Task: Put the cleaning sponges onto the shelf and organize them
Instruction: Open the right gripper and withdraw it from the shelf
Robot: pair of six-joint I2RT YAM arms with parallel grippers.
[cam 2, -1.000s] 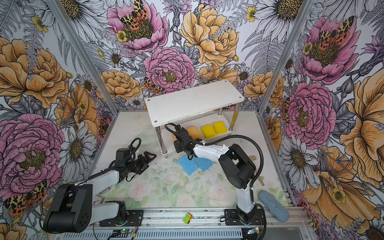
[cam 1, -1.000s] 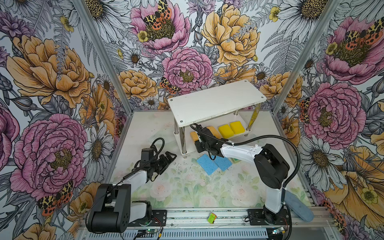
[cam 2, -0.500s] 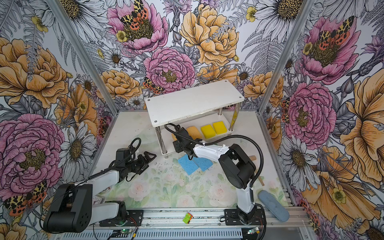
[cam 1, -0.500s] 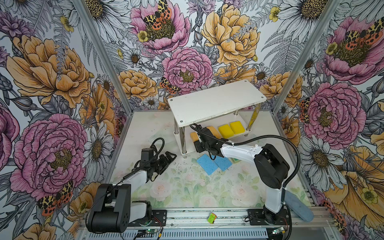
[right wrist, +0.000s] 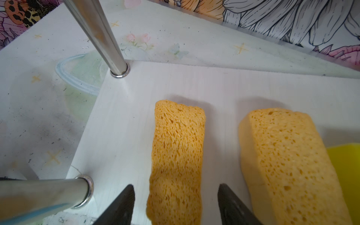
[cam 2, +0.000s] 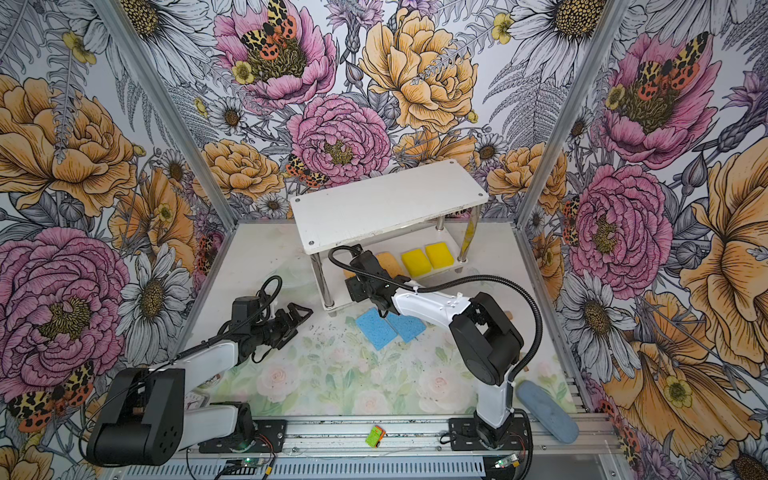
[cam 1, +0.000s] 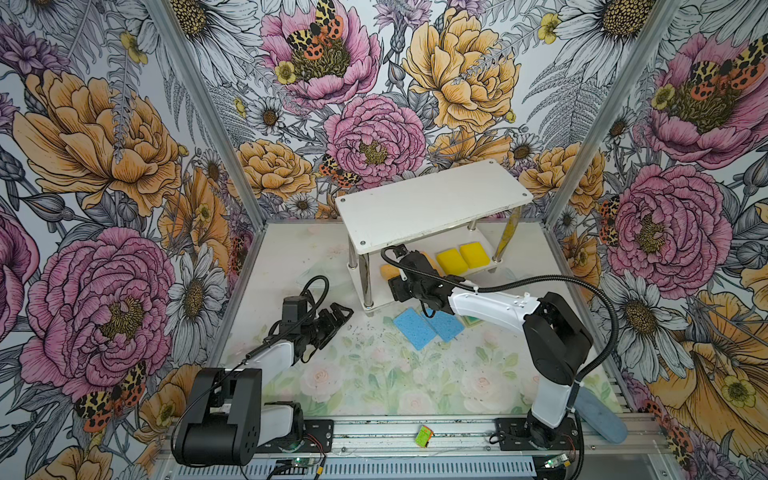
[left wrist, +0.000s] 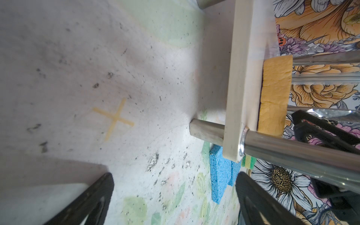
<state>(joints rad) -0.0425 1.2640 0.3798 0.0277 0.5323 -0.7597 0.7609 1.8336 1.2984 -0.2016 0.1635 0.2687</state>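
Orange sponge on lower shelf, between spread right fingers, touching neither

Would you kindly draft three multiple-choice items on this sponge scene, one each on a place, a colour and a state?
1. Relative to the shelf, where do the two blue sponges lie?
A. on its top board
B. on the table in front of it
C. on its lower board

2. What colour is the sponge between the right gripper's fingers?
A. green
B. blue
C. orange-yellow

3. How does the right gripper stand?
A. open, fingers clear of the sponge
B. shut on the sponge
C. shut on nothing

Key:
1 B: both top views show them flat on the table.
2 C: the right wrist view shows its porous orange-yellow top.
3 A: a gap shows on each side of the sponge.
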